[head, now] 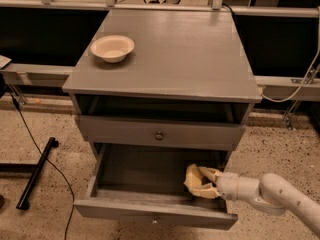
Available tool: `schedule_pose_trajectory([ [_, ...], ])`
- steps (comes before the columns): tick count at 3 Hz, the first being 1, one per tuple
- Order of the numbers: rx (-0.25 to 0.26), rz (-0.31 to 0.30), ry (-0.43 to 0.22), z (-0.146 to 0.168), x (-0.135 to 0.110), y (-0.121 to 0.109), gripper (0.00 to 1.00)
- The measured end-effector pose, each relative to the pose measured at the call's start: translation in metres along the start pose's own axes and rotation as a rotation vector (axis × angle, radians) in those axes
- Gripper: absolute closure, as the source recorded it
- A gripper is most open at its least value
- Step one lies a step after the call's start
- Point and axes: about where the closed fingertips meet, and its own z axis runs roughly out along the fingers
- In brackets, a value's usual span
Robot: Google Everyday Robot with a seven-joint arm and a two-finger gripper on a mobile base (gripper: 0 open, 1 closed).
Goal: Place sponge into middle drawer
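Observation:
The middle drawer (135, 170) is pulled out, and its plain grey tray is bare on the left and centre. The pale yellow sponge (193, 182) is at the tray's right side, just above or on the floor; I cannot tell which. My gripper (206, 182) reaches in from the right over the drawer's right wall and is opening around the sponge. Its fingers (210, 173) are at the sponge's right side. The white arm (280, 199) trails off to the lower right.
A round cream bowl (112, 48) sits on the cabinet top (175, 54) at the back left. Another grey knobbed drawer front (159, 134) is closed above the open drawer. A black pole (36, 171) and a cable lie on the floor to the left.

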Motion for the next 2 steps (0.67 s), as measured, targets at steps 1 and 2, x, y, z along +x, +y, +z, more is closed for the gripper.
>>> schedule_pose_trajectory([
  [1,-0.009,-0.002,-0.013,0.0045,-0.0045,0.0019,0.0],
  [2,-0.005,0.002,-0.036,0.0025,-0.0106,0.0019,0.0],
])
